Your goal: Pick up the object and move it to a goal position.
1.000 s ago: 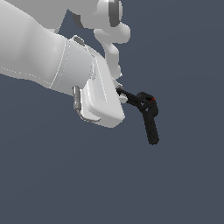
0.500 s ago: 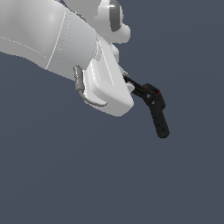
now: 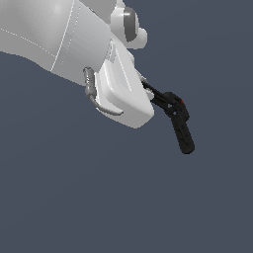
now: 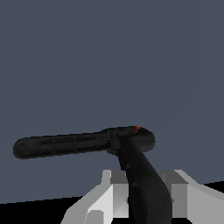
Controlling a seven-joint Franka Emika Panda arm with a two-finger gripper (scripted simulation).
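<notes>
The object, a small black spring clamp (image 3: 177,120) with a tiny red-orange tip, hangs in the air in front of the white hand. One handle runs back between my fingers and the other points down and toward the exterior view's right. My gripper (image 3: 146,89) is shut on that inner handle; the hand's white body mostly hides the fingers. In the wrist view the clamp (image 4: 87,142) fills the middle, one handle lying across, the other running down into my gripper (image 4: 146,194) between the pale fingers (image 4: 109,192).
The white arm (image 3: 54,34) fills the upper part of the exterior view's left. A grey cable loop (image 3: 94,96) hangs beside the hand. Everything else is a plain dark blue-grey background with no surface or marker visible.
The hand has risen and shifted slightly toward the exterior view's right, carrying the clamp with it. The grip has not changed.
</notes>
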